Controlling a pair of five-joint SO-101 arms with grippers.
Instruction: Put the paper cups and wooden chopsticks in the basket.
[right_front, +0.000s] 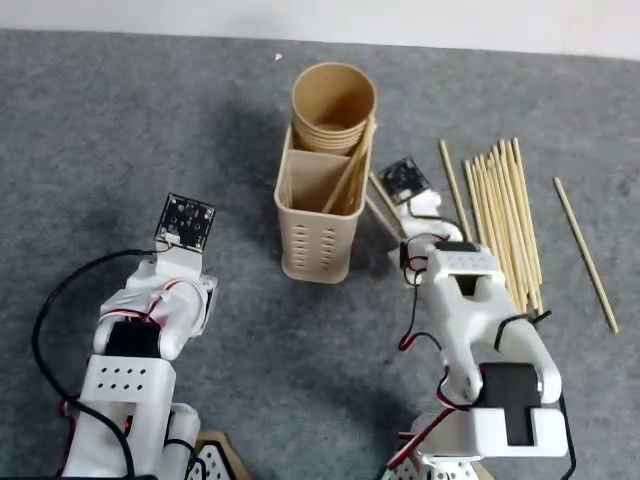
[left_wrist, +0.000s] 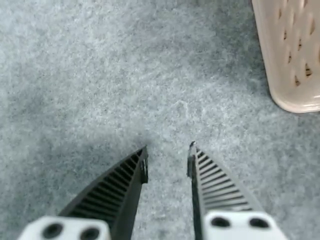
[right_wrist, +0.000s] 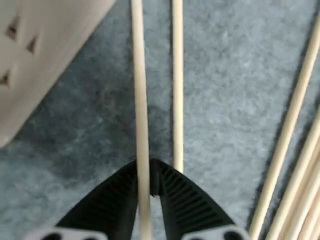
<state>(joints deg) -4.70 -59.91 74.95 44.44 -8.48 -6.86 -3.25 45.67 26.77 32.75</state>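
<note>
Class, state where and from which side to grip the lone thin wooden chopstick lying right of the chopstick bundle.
Near its middle, from above, jaws across its width: the lone thin wooden chopstick lies flat on the grey mat, clear of the chopstick bundle.

Open grey felt worktop (right_front: 120, 120) lies left of the tall beige perforated plastic basket (right_front: 315, 245); to its right, loose pale wooden chopsticks (right_front: 505, 215) crowd the surface.

The grey, felt-covered counter (right_front: 120, 120) carries an upright basket (right_front: 318, 245), a loose spread of chopsticks (right_front: 503, 210), and one stray chopstick (right_front: 586, 255) lying apart.
</note>
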